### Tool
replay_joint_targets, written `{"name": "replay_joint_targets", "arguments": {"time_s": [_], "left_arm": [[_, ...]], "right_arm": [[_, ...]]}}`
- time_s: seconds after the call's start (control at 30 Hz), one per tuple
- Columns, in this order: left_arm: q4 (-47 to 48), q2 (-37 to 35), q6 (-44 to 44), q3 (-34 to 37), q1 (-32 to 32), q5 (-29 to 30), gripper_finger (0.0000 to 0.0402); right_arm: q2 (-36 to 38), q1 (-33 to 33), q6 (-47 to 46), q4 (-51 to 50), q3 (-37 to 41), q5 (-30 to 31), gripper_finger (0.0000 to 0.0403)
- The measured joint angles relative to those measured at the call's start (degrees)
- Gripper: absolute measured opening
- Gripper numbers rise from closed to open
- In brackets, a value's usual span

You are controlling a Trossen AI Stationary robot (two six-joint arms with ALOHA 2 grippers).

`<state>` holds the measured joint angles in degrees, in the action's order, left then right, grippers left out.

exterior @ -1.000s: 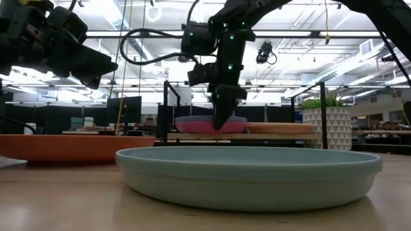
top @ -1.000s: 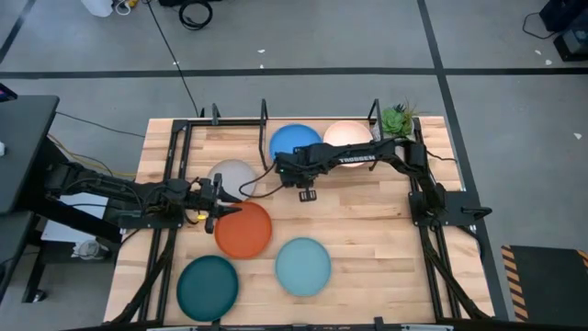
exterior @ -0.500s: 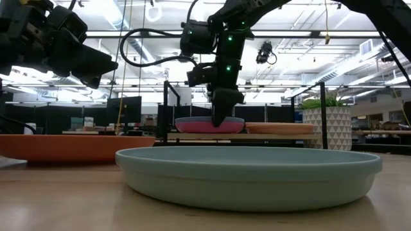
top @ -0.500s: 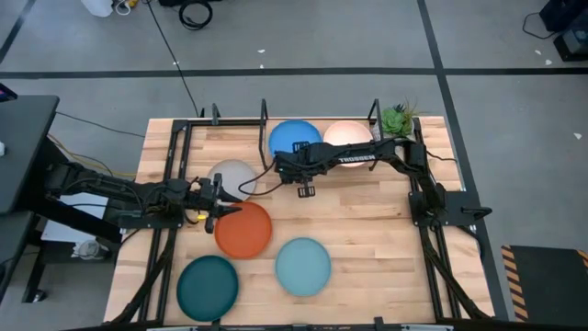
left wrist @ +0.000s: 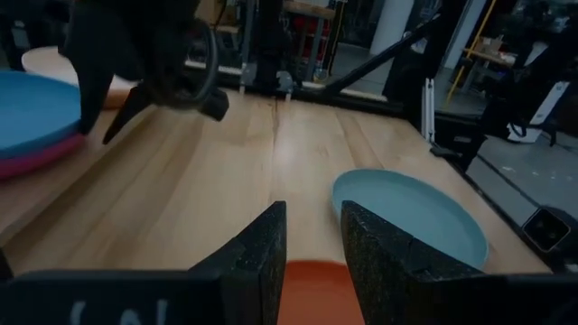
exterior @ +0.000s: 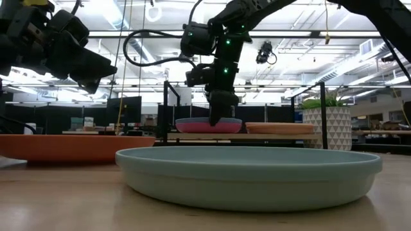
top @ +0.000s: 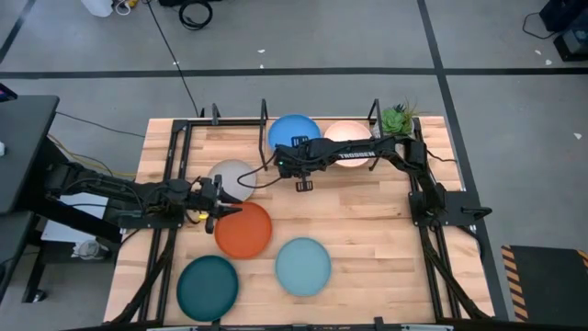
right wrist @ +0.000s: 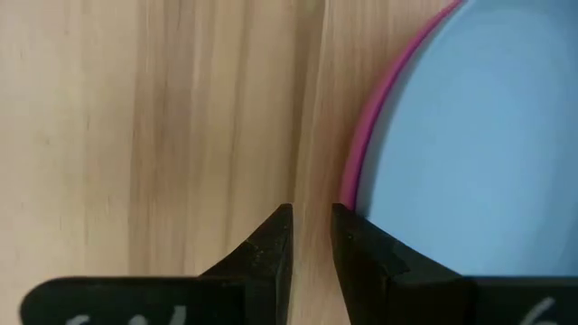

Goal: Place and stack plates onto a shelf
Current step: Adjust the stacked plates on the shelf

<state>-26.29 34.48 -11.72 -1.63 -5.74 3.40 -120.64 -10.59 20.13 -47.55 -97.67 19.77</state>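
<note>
While lifting, right hand (top: 304, 184) nearer blue plate (top: 294, 134)

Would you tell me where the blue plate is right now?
In the high view the blue plate sits on the shelf at the table's far edge, atop a magenta plate, left of the peach plate.

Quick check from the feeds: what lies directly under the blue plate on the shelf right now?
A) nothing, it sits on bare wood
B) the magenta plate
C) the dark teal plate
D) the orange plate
B: a magenta plate shows as a rim right beneath the blue plate in the right wrist view, and the low view shows the same pink layer under it on the shelf.
</note>
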Motion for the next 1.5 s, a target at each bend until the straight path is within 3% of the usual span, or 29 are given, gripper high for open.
{"name": "replay_joint_targets", "arguments": {"time_s": [0.2, 0.43, 0.6, 0.83, 1.23, 1.5], "left_arm": [[3.5, 0.0, 0.2, 0.0, 0.0, 0.0, 0.0115], [4.1, 0.0, 3.0, 0.0, 0.0, 0.0, 0.0115], [3.5, 0.0, 5.3, 0.0, 0.0, 0.0, 0.0115], [3.3, 0.0, 5.1, 0.0, 0.0, 0.0, 0.0115], [3.4, 0.0, 3.8, 0.0, 0.0, 0.0, 0.0115], [3.4, 0.0, 3.8, 0.0, 0.0, 0.0, 0.0115]], "right_arm": [[0.6, 1.8, -2.0, -2.1, -0.3, -0.3, 0.0084], [0.9, 3.3, -16.2, -22.8, -0.5, -3.9, 0.0084], [0.9, 3.1, -21.6, -31.0, 2.5, -3.5, 0.0082], [0.8, 2.2, -26.0, -34.1, 7.1, 0.2, 0.0068], [0.8, -0.6, -26.2, -34.1, 7.8, 7.3, 0.0059], [0.9, -1.6, -23.5, -30.8, 7.7, 5.9, 0.0059]]}}
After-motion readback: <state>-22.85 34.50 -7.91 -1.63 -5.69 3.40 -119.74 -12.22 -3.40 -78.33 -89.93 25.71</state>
